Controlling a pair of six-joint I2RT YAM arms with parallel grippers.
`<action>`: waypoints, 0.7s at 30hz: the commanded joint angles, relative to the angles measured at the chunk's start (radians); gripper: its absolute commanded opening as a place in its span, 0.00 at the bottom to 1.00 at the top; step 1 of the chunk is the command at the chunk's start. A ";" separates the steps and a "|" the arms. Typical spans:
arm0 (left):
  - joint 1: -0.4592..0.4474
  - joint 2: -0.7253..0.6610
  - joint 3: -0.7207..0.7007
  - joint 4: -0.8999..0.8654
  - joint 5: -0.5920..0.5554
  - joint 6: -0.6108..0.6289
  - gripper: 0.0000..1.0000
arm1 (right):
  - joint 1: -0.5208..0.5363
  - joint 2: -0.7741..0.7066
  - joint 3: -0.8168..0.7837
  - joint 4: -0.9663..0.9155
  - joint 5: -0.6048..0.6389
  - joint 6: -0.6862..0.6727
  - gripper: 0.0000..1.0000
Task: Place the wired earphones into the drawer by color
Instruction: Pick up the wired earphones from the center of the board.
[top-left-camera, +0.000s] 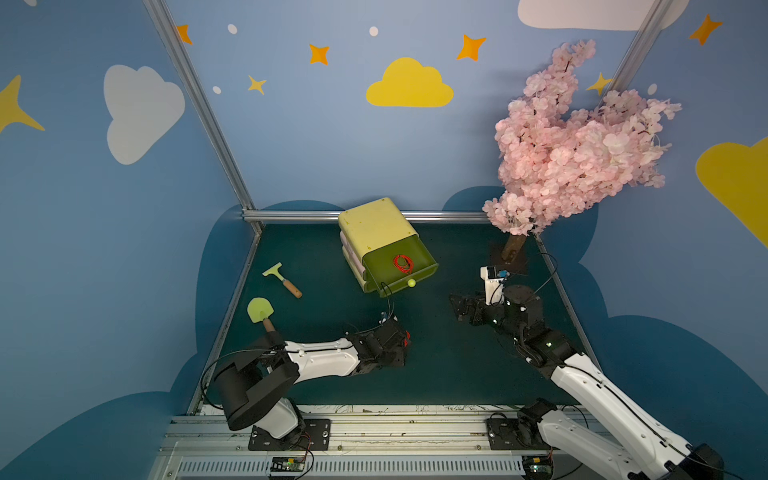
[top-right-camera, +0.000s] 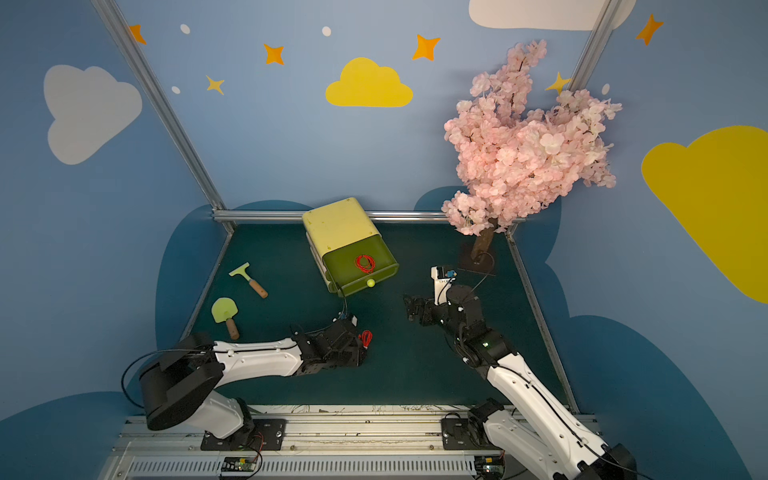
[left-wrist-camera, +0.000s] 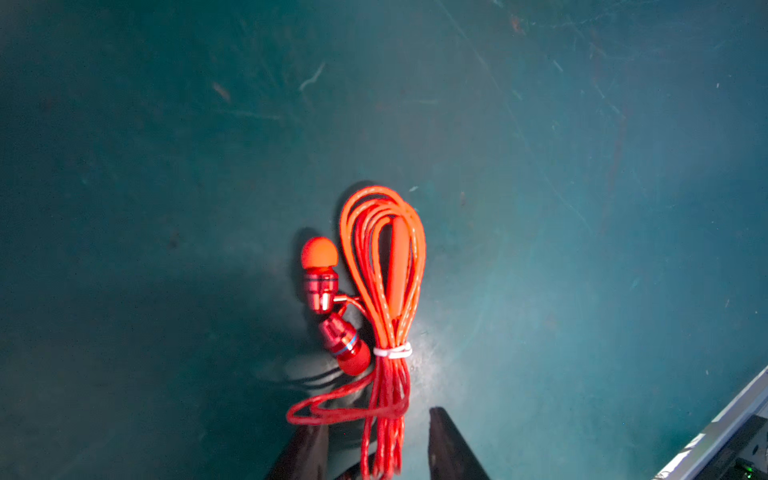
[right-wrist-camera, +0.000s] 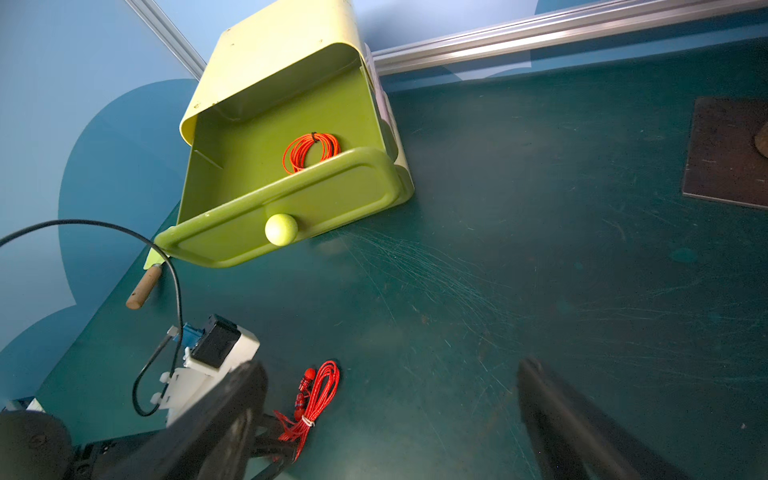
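Between the left tool's (left-wrist-camera: 376, 446) tips lies the red earphone bundle (left-wrist-camera: 384, 291).

Left gripper (left-wrist-camera: 376, 440) low at the drawer cabinet's (top-left-camera: 376, 226) front, jaws part-closed astride red earphones (left-wrist-camera: 384, 299), right gripper (right-wrist-camera: 390, 419) wide open beside cabinet.

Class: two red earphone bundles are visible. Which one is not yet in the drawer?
The red bundle on the mat, between the left gripper's fingers; the other lies inside the open green drawer.
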 joint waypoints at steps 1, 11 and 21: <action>-0.002 0.007 0.013 -0.017 -0.016 -0.004 0.40 | -0.004 -0.026 -0.008 -0.014 0.010 0.002 0.98; -0.004 0.003 0.010 -0.018 -0.024 -0.002 0.21 | -0.005 -0.028 -0.036 -0.011 -0.004 0.010 0.98; -0.004 -0.037 0.014 -0.039 -0.017 0.013 0.12 | -0.007 -0.030 -0.046 -0.009 -0.007 0.014 0.98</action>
